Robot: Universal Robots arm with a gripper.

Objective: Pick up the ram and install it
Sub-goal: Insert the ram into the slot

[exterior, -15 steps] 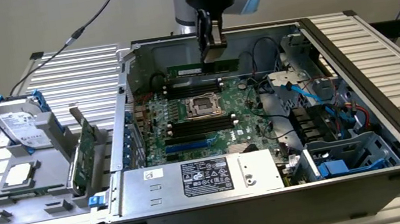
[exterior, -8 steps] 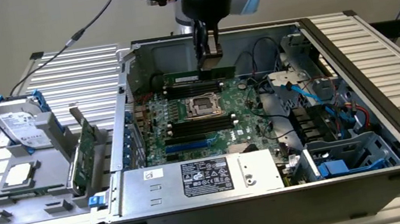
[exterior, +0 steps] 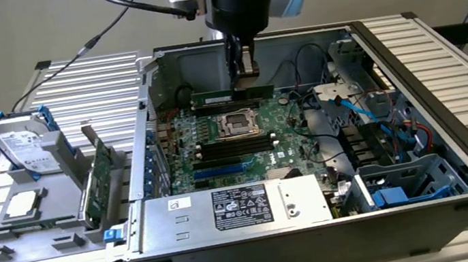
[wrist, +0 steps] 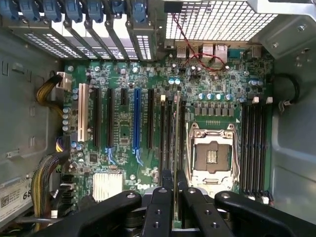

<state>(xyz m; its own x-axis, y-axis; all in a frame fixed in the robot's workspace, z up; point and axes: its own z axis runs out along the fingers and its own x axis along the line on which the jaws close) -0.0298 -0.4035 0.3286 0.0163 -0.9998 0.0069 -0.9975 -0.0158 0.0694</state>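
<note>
Now the gripper (wrist: 175, 183) has the ram (wrist: 176, 143) clamped edge-on, poised above the motherboard (wrist: 131, 170) inside the open case; light, stiff and probably fragile, it's best pinched by its flat faces near mid-length, contacts kept free.

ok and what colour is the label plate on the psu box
White print on black, clearest in the exterior view.
</note>
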